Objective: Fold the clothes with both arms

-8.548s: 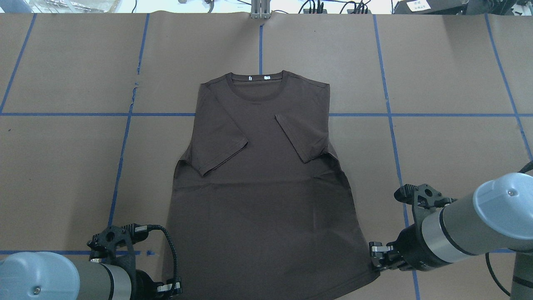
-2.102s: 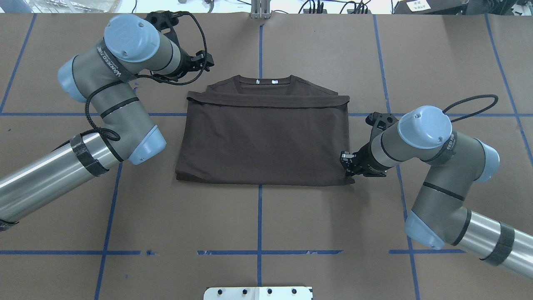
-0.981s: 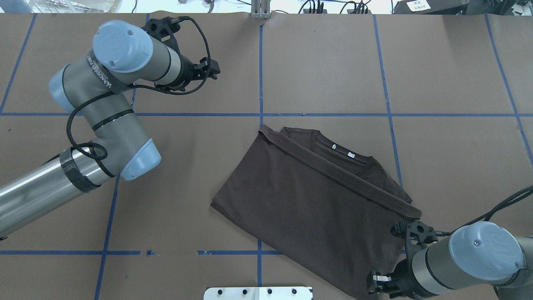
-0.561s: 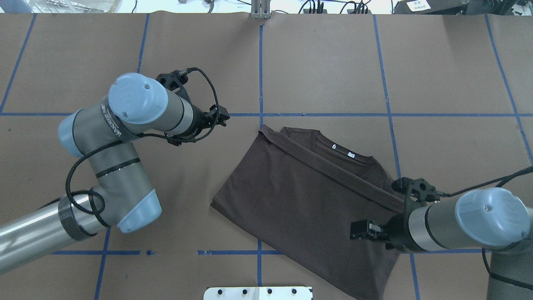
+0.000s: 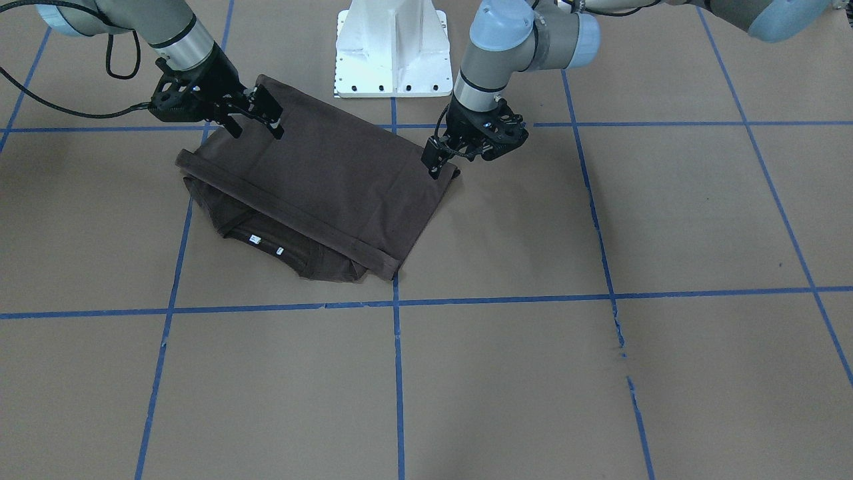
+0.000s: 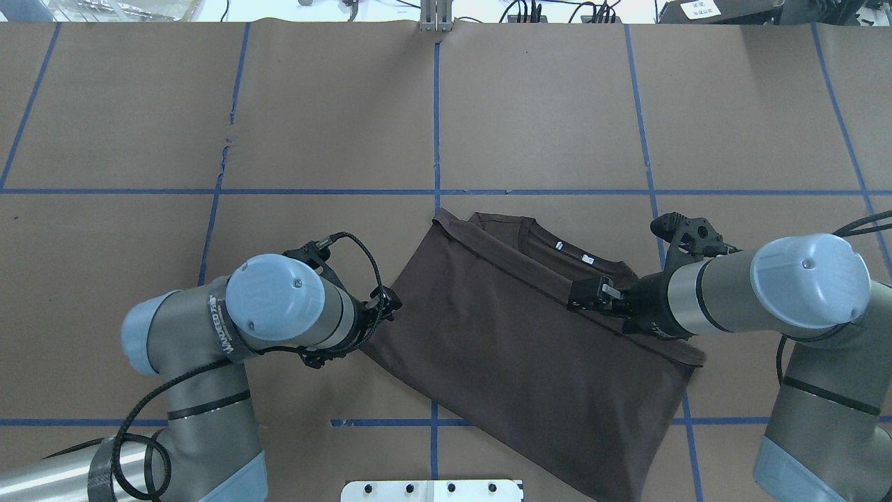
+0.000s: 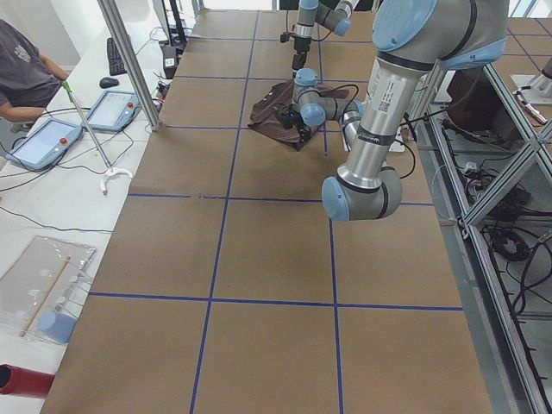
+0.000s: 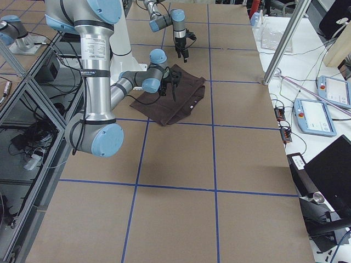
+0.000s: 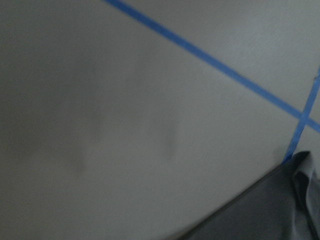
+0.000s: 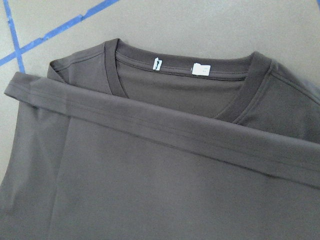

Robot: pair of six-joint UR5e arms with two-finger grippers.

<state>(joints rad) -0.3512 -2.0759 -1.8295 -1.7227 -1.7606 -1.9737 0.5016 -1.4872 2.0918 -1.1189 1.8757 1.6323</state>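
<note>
Both arms had swung back in to the half-folded T-shirt point(image 6: 529, 348), skewed on the table point(image 6: 209, 104): right gripper point(image 5: 256, 127) wide and empty above its hem, left gripper point(image 5: 434, 165) touching its corner, jaws open, so the next fold looked imminent.

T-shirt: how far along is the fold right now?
Done: the T-shirt is folded in half, its hem band lying just below the collar. In hand: the left gripper is at one corner, jaws open; the right gripper hovers open over the shirt. Left: probably a fold across the width, since it lies wide and skewed.
</note>
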